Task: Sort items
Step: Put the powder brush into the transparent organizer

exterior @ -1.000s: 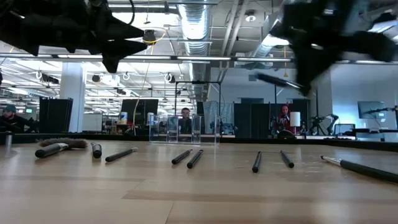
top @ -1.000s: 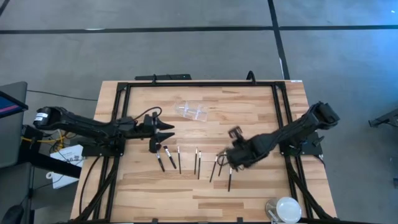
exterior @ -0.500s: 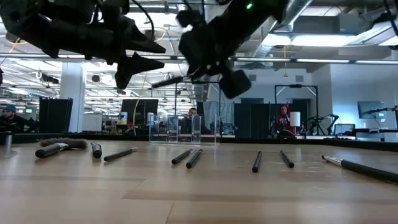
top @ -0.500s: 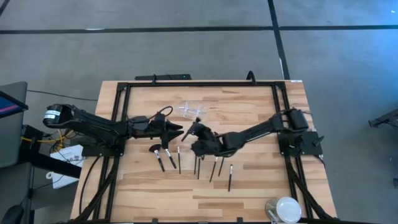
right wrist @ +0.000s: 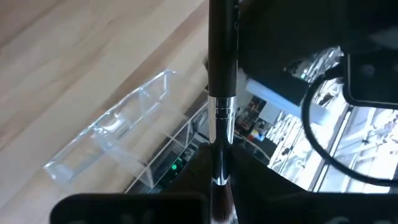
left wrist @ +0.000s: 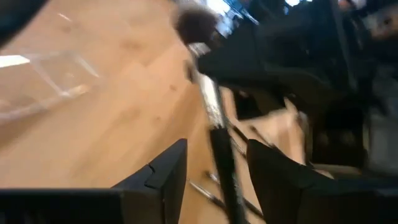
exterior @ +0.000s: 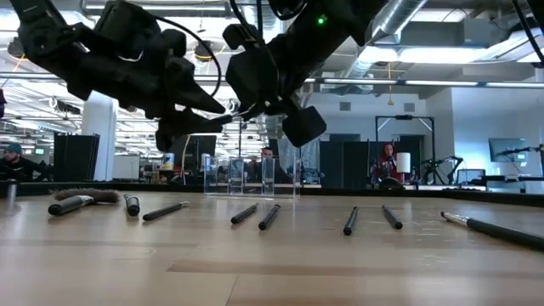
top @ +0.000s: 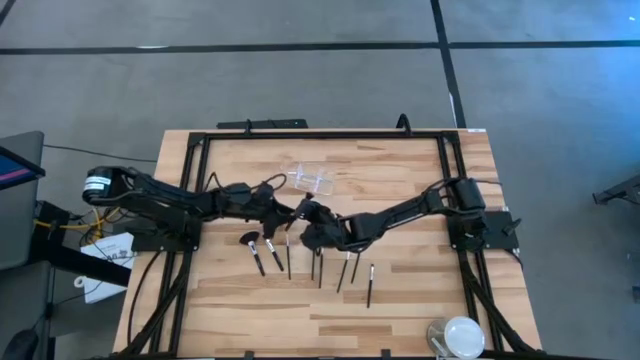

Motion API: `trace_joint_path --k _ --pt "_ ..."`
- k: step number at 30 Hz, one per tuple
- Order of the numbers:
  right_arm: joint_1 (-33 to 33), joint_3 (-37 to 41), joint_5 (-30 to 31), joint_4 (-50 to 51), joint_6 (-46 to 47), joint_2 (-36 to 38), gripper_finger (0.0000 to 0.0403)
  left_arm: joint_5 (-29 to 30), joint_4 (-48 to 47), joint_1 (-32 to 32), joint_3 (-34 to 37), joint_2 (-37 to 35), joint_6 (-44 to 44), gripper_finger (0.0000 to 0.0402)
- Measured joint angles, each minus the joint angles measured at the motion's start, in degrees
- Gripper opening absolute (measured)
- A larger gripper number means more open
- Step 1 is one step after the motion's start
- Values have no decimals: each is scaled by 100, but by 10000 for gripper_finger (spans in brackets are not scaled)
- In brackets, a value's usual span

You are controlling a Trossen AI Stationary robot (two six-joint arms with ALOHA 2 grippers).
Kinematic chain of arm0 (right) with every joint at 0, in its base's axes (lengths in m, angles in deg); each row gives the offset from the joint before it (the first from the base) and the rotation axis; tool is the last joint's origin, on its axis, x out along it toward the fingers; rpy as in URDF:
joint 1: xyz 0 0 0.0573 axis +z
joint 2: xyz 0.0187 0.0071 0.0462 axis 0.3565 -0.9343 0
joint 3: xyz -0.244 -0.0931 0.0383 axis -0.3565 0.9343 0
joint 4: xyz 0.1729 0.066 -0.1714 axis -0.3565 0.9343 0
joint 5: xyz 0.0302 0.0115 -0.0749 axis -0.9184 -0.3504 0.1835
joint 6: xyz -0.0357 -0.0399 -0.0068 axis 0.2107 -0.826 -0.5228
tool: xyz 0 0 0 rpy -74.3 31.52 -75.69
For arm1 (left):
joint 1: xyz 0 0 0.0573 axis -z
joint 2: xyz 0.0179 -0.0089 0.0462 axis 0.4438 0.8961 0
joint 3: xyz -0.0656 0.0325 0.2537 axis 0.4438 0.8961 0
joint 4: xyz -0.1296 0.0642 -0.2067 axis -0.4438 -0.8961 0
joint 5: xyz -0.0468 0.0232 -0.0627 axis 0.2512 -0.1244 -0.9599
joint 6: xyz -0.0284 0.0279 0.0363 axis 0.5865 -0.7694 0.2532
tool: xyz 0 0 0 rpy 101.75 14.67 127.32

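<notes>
My right gripper (top: 306, 220) hovers over the table's middle, shut on a slim makeup brush (right wrist: 222, 68) with a black handle and silvery ferrule. My left gripper (left wrist: 217, 148) is open right beside it. Its two fingers stand on either side of that brush's handle (left wrist: 222, 163), with a gap showing on each side. Several other brushes (top: 318, 264) lie flat in a row on the wood, among them one with a fluffy head (top: 248, 240) at the left of the row. In the low view the two grippers (exterior: 223, 115) meet above the row (exterior: 269, 216). My right gripper pinches the brush between its two fingers at the ferrule end (right wrist: 219, 163), close to the bristles (left wrist: 188, 20). It comes roughly level from the table's right side. The brush is lifted clear of the table, its handle sticking out toward the left gripper.
A clear plastic holder (top: 312, 180) stands just beyond the grippers toward the far edge. A round white-and-clear disc (top: 458, 335) sits at the near right corner. A black frame (top: 320, 133) borders the table's far edge and sides. People show in the room behind (exterior: 389, 161).
My right gripper, shut on the brush throughout, has swung from the near right toward the table's middle, rolling its wrist so that the handle points left. My left gripper has moved down and slightly right, rolling a little, until its open fingers straddle the handle.
</notes>
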Motion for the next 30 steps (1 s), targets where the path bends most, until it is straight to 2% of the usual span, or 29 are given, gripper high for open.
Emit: trace_joint_path --k 4,11,15,22,30 --pt "-63 0 -377 14 -63 2 20 -16 95 -1 -19 58 125 163" --pt "-61 0 -514 -615 -84 2 20 -168 81 -1 -17 27 117 158" --pt "-63 0 -518 -670 -86 2 22 -193 99 -1 -17 25 107 130" --pt "-57 2 -465 -641 118 2 42 -135 27 -8 -11 27 -144 44" --pt "60 2 -394 -689 1203 4 91 0 82 2 -11 27 -198 50"
